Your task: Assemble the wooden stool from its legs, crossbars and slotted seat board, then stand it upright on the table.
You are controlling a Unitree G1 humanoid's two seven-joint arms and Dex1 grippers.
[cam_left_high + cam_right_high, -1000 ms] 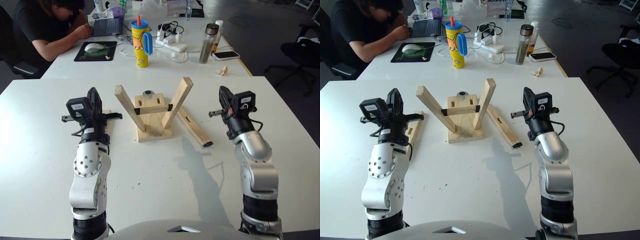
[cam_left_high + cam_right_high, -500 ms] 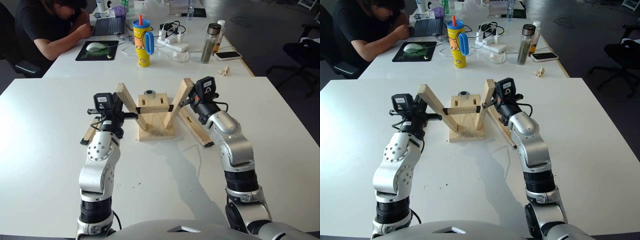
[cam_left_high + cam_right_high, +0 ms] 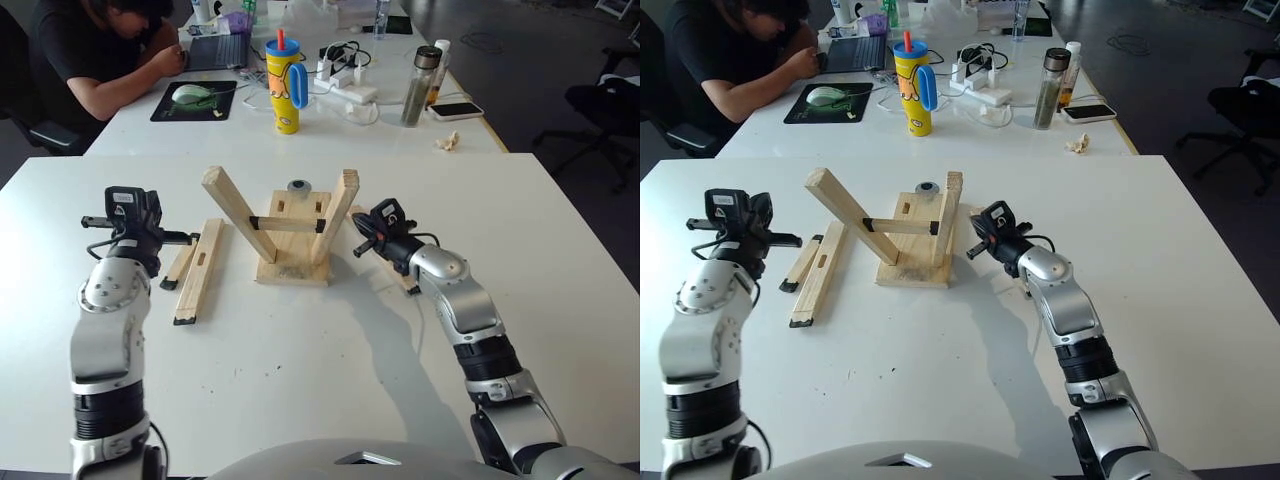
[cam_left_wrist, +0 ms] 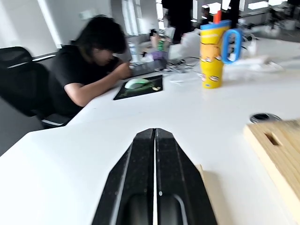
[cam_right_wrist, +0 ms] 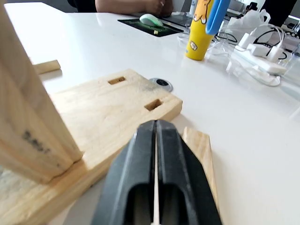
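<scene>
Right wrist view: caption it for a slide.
Shut right gripper near the slotted seat board, with one fitted leg and a loose leg beside it.

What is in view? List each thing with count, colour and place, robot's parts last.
seat board: one, pale wood, flat mid near table
upright legs: two, pale wood, slanted in seat board
crossbar: one, pale wood, joining upright legs
loose leg: one, pale wood, flat left of seat board
loose crossbar: one, pale wood, beside loose leg
second loose leg: one, pale wood, flat right of seat board
grommet: one, dark, behind seat board
cup: one, yellow, blue handle, far table
bottle: one, dark-capped, far table
phone: one, dark, far table
left gripper: one, black, shut, left of loose crossbar
right gripper: one, black, shut, beside right upright leg
</scene>
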